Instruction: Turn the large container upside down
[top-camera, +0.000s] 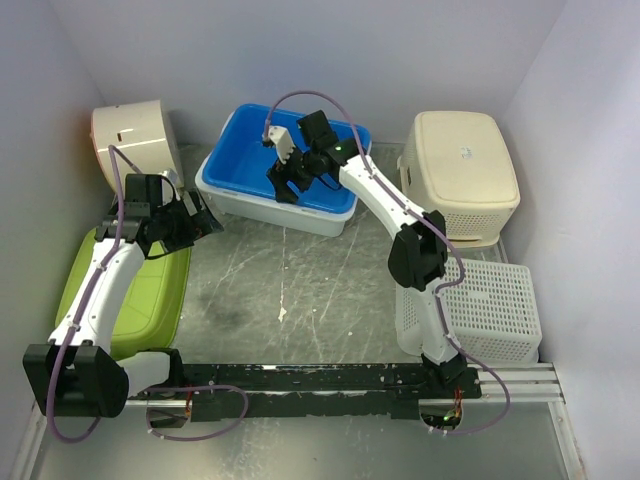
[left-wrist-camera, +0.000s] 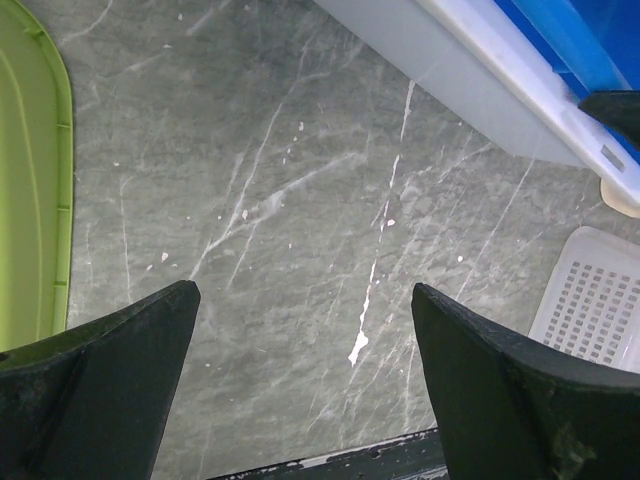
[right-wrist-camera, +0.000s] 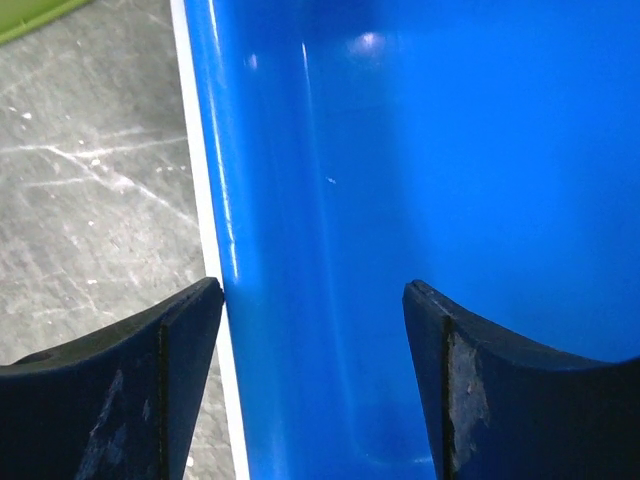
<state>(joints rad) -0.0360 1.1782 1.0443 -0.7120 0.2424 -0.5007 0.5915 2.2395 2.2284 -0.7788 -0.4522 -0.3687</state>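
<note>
The large container (top-camera: 240, 145) is a blue tub nested in a white tub, standing upright at the back middle of the table. My right gripper (top-camera: 286, 186) is open and straddles its near rim. In the right wrist view the gripper (right-wrist-camera: 312, 300) has one finger outside the white rim and the other inside over the blue wall (right-wrist-camera: 450, 150). My left gripper (top-camera: 205, 221) is open and empty, hovering over the table left of the tub. In the left wrist view the gripper (left-wrist-camera: 305, 330) sees bare table, and the white tub's wall (left-wrist-camera: 480, 70) lies at the upper right.
A green tray (top-camera: 150, 290) lies under the left arm at the left edge. A beige round bin (top-camera: 135, 140) stands at the back left. A beige upturned bin (top-camera: 460, 175) sits at the back right, with a white perforated basket (top-camera: 490, 305) in front of it.
</note>
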